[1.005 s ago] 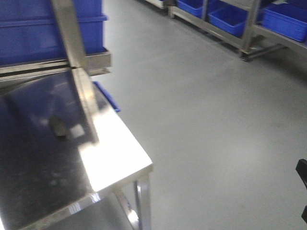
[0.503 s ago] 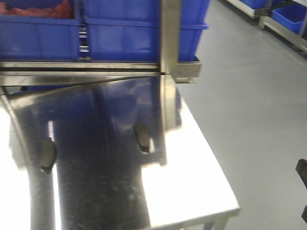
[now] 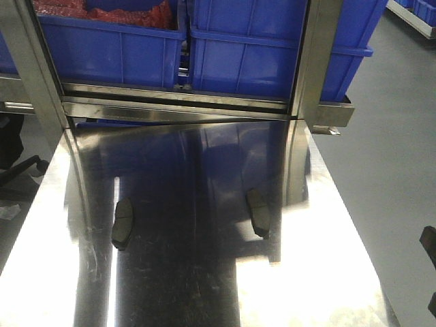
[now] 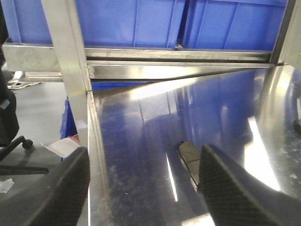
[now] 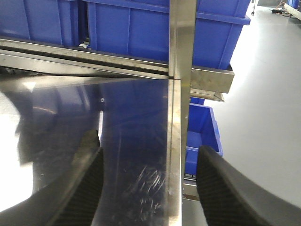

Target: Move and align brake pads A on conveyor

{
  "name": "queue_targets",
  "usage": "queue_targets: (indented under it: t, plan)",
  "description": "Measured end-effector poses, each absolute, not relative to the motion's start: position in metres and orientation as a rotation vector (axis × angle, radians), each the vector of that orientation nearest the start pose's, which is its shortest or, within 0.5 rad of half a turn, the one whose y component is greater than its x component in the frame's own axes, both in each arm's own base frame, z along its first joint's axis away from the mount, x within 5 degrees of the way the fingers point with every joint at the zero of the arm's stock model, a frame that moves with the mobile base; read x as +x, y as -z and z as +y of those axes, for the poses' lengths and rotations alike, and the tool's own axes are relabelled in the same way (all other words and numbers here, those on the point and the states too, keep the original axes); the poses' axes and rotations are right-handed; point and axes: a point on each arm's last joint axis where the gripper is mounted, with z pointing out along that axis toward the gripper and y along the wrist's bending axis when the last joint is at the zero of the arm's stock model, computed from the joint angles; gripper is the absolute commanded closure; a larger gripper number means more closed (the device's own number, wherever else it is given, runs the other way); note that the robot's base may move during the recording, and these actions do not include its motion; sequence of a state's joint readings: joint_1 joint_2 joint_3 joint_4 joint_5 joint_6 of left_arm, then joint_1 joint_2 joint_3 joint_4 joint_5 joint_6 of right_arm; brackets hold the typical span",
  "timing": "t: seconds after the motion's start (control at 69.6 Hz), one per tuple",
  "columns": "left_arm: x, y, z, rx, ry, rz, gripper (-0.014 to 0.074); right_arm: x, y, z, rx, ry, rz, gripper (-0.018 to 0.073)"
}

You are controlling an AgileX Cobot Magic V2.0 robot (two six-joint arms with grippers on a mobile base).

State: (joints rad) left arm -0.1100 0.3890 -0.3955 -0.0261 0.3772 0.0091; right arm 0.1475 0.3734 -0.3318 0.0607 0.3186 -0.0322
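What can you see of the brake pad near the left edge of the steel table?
The brake pad is a small, flat, curved oblong, dark grey-brown, with a faint cross line at its middle. It lies flat on the steel table, long axis running roughly away from the robot, apart from the other pad. Only the table touches it. In the left wrist view, one finger of the open left gripper hides its near end; it is not gripped.

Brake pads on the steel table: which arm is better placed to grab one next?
Left: a pad lies just ahead of the open left gripper; the right gripper sees one only partly, behind its left finger.
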Motion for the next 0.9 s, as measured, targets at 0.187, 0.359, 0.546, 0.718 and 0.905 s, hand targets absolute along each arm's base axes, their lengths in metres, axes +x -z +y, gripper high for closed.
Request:
queue_targets:
  t: [0.187, 0.359, 0.546, 0.718, 0.905]
  plan:
    - [0.0876, -0.2857, -0.0106, 0.095, 0.096, 1.853, 0.0105, 0.0870, -0.2708, 0.0147, -0.126, -0.138, 1.841, 0.0146]
    - [0.0876, -0.2857, -0.0106, 0.095, 0.096, 1.853, 0.0105, 0.0870, -0.2708, 0.0147, -0.126, -0.138, 1.841, 0.0146]
    - [0.0876, -0.2857, -0.0106, 0.095, 0.096, 1.853, 0.0105, 0.0870, -0.2708, 0.0147, -0.126, -0.138, 1.841, 0.0146]
    - [0.0876, -0.2857, -0.0106, 0.095, 0.096, 1.853, 0.0105, 0.0870, -0.2708, 0.0147, -0.126, -0.138, 1.841, 0.0146]
    - [0.0876, -0.2857, -0.0106, 0.095, 0.096, 1.853, 0.0105, 0.0870, -0.2708, 0.0147, -0.126, -0.138, 1.841, 0.0146]
